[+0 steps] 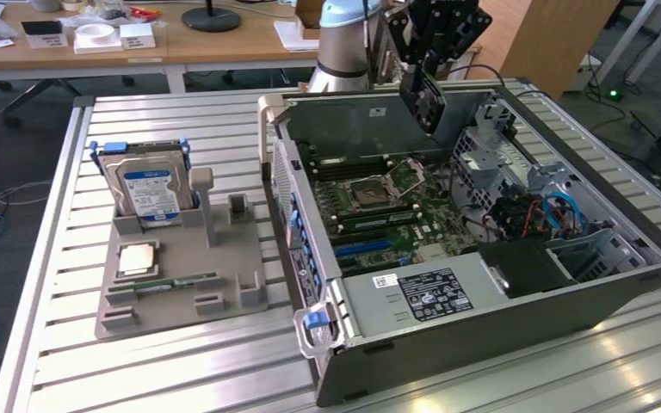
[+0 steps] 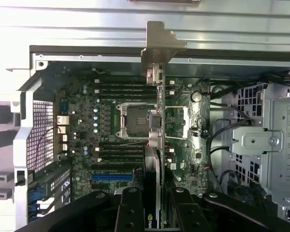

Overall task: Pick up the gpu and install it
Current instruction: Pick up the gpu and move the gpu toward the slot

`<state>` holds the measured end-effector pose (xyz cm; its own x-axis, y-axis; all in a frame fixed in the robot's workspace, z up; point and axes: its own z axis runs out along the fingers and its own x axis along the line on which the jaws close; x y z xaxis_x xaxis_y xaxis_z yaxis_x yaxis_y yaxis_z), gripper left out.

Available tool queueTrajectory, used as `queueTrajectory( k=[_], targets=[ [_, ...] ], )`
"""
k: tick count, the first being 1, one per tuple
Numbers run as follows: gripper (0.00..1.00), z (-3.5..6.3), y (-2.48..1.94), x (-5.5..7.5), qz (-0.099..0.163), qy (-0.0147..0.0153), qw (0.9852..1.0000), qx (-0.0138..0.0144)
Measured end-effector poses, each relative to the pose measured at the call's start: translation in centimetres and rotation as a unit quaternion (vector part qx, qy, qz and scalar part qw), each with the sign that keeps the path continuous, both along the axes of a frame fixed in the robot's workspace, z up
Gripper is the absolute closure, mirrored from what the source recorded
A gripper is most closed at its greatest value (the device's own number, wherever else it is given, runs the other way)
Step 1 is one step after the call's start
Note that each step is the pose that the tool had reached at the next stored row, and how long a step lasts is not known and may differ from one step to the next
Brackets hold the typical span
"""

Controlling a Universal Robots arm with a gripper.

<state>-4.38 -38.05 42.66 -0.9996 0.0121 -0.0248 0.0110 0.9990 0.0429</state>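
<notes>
The pick-up half looks done. The black two-fingered claw [image 1: 420, 69] is clamped on the gpu [image 1: 419, 99], a thin, flat, dark rectangular card, and holds it on edge in the air. It hangs over the back of the open grey-and-black metal computer case [image 1: 606, 284], which lies on its side on the ribbed aluminium tabletop [image 1: 169, 361]. The install half is left, as I judge it. The card hangs clear above the green motherboard [image 1: 388, 206] directly below the claw and is not seated in any slot.

The exterior view gives the height: a plain gap shows between the card's lower end and the board. It also shows the grey plastic parts holder [image 1: 182, 284] well apart from the claw, towards the exterior view's left, with a silver boxy hard drive [image 1: 147, 191] standing in it.

The wrist view gives the alignment instead (height is hard to read there). The card runs edge-on out from between the claw's fingers [image 2: 130, 208], and its silvery metal bracket [image 2: 162, 46] sits at the end farthest from the claw, near the case wall. The square processor socket [image 2: 135, 118] lies just beside the card's line, and a long blue slot [image 2: 111, 176] sits off to one side, nearer the claw.
</notes>
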Motion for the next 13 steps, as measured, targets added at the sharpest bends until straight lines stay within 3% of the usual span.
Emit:
queueTrajectory(
  k=[4, 13],
  targets=[
    [0.74, 0.0, 0.14, 0.72, 0.0, 0.0, 1.0, 0.0],
    [0.74, 0.0, 0.15, 0.88, 0.0, 0.0, 1.0, 0.0]
  ],
)
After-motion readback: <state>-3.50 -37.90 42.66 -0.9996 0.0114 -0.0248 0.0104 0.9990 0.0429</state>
